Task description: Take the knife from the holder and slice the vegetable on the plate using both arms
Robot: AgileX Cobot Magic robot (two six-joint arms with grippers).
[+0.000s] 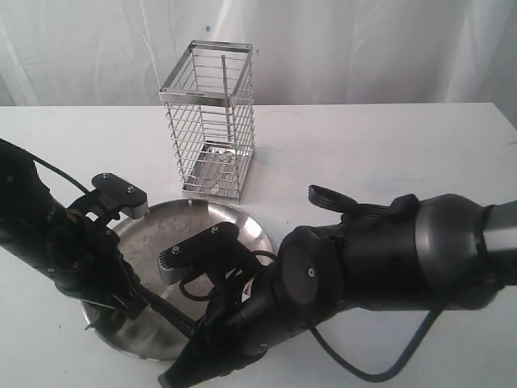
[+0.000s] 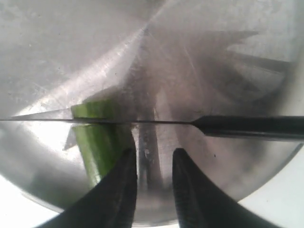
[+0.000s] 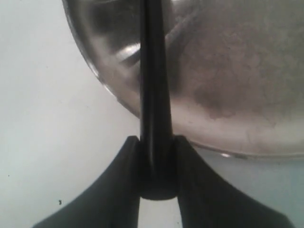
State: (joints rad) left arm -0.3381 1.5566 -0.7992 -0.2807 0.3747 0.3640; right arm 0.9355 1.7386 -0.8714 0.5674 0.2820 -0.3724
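Now: knife (image 3: 154, 118) edge on the vegetable (image 2: 97, 147)

Right fingers (image 3: 118, 190) pinch the knife's handle; its blade crosses the green vegetable lying on the steel plate (image 2: 57, 57). Left fingers (image 2: 118, 194) stand spread, one just beside the vegetable

Bright, diffuse light, backdrop nr washed out. Streaky glare on the plate (image 2: 61, 52); fan-shaped shadows fall just past the knife (image 2: 247, 127). Close-ups soft, esp. right gripper fingers (image 3: 114, 194); ext. view bit grainy.
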